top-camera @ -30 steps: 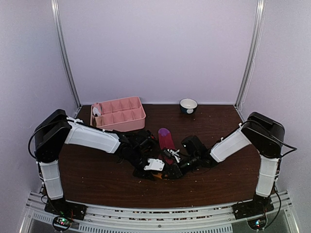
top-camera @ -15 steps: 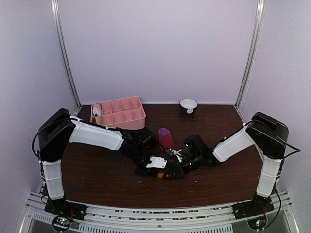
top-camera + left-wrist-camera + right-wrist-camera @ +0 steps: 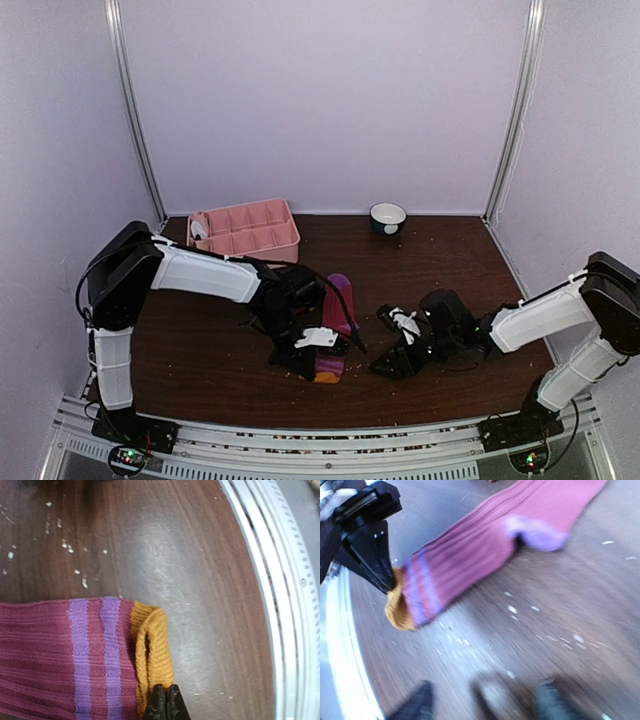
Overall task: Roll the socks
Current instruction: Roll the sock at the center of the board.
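A dark brown wooden worktop (image 3: pixel 200 350), dotted with pale specks (image 3: pixel 65 545). Near its middle lies a magenta sock (image 3: pixel 338 300), its purple toe pointing to 12 o'clock and its purple-striped, mustard cuff to 6 o'clock. A pink compartment tray (image 3: pixel 250 250) sits at 11 o'clock by the back edge. A small bowl (image 3: pixel 388 217) stands at 1 o'clock.

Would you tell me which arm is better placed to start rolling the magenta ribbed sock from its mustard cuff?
Left, probably: the left gripper is shut on the mustard cuff of the magenta ribbed sock, while the right gripper stands open, apart from it, to the right.
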Controlling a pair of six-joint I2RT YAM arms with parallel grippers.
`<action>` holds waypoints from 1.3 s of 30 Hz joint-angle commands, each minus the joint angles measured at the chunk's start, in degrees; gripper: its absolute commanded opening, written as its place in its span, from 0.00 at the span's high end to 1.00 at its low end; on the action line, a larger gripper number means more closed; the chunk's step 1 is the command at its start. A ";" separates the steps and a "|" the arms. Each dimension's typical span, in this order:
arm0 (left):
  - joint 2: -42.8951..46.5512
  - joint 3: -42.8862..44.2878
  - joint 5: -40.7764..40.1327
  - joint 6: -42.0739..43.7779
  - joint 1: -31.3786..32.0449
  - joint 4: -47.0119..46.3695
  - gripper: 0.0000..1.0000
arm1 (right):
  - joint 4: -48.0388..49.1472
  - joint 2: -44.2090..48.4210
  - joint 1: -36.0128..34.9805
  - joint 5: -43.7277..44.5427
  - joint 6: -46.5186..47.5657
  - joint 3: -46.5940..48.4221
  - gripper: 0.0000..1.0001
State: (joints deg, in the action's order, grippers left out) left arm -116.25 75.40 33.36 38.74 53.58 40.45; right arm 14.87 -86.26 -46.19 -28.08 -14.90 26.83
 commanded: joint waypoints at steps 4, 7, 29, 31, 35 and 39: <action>-3.47 4.47 9.16 -3.68 -0.32 11.34 1.00 | 2.40 16.54 -5.99 29.53 3.80 -7.41 0.00; -5.46 6.55 11.08 -4.01 -0.31 13.67 1.00 | 8.70 23.58 -5.85 37.45 -5.38 -13.24 0.00; -15.86 18.45 15.96 -1.42 -1.41 25.28 0.99 | 8.73 0.89 -31.64 30.40 38.89 3.43 0.46; -16.45 18.98 16.67 -1.60 -1.82 25.46 0.99 | 6.57 -2.19 -31.65 27.82 40.96 7.16 0.51; -16.90 19.18 17.38 -1.46 -2.34 25.91 0.99 | 2.55 -7.21 -31.66 24.61 43.66 11.89 0.58; -17.17 19.42 17.42 -0.97 -2.52 26.49 0.99 | 1.53 -9.46 -31.70 23.14 44.12 13.06 0.60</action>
State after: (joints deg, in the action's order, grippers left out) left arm -132.40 93.47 49.76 36.14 51.70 65.43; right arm 19.99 -94.02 -77.56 -1.69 26.59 38.72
